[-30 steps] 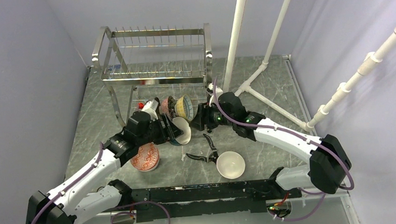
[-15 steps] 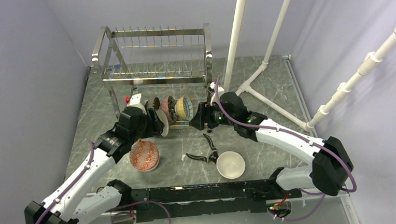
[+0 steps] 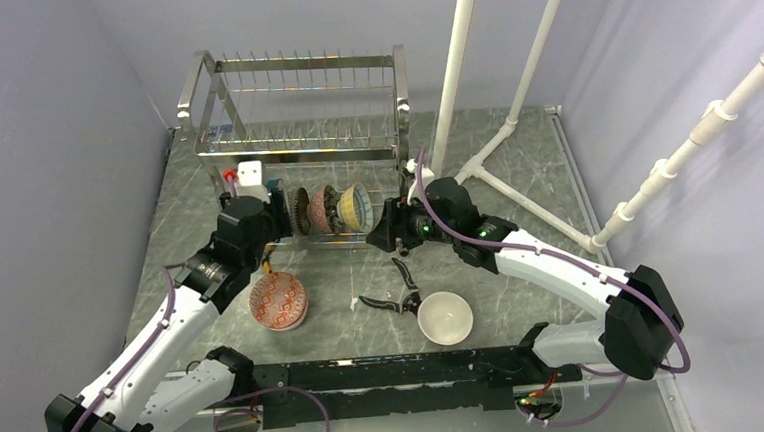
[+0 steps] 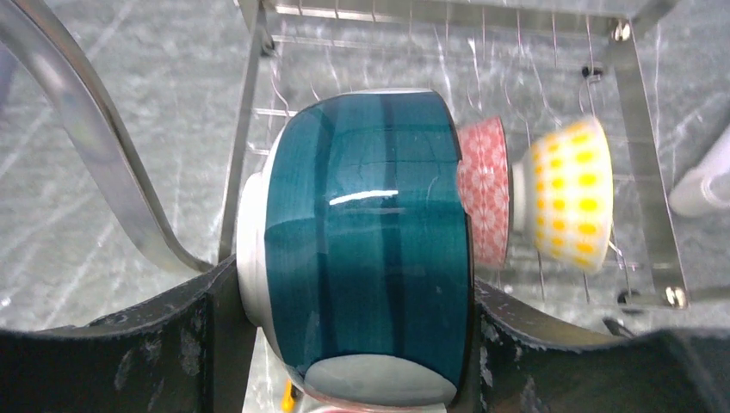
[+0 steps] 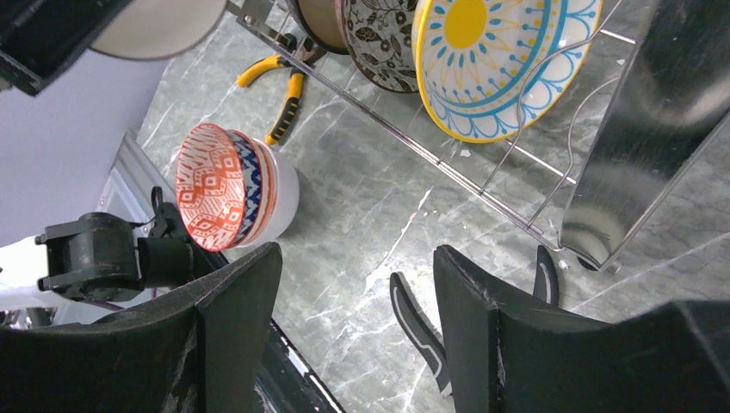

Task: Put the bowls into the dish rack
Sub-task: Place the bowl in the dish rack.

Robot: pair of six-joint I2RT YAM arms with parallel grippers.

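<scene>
**Left claw (image 4: pixel 349 344) clamped on teal bowl (image 4: pixel 370 249) at the rack's lower tier; right claw (image 5: pixel 357 318) wide open, empty**

Dish rack (image 3: pixel 296 111) stands at the back of the tabletop (image 3: pixel 514 138), white pipes (image 3: pixel 459 71) rising just right of it. On the lower tier a row of bowls stands on edge, with the yellow-centre bowl (image 5: pixel 499 60) at the right end by the rack leg and the floral bowl (image 5: pixel 383 43) next to it. Teal bowl is held on edge at the left end of that row, foot to the left, with the dark brown bowl next to it.

Right claw hovers low in front of the rack's right leg, over the black-handled pliers (image 3: pixel 395 293). Loose on the tabletop near the arms: orange patterned bowl (image 3: pixel 279 300) and white bowl (image 3: pixel 444 317), pliers between them. Yellow-handled pliers (image 5: pixel 284 95) lie beside the rack.

From the top view the left claw covers the teal bowl. Can't tell if it touches the wires or its neighbour. Tabletop is grey marble-look; walls (image 3: pixel 43 147) are pale lilac.
</scene>
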